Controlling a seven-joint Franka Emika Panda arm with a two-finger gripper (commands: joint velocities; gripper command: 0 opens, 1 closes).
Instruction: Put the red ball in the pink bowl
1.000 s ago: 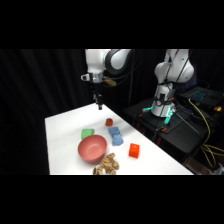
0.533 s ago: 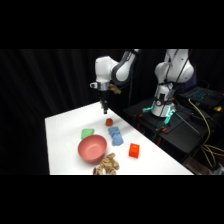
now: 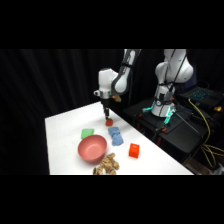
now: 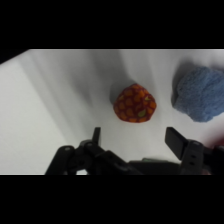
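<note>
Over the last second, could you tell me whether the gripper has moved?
Yes. In the side view the gripper has shifted toward the arm's base and down, now just above the red ball on the table.

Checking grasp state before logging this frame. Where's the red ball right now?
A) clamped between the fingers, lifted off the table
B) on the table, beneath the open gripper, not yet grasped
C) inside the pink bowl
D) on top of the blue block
B: in the wrist view the red ball lies on the white table ahead of the gripper, whose fingers are spread apart and clear of it.
</note>
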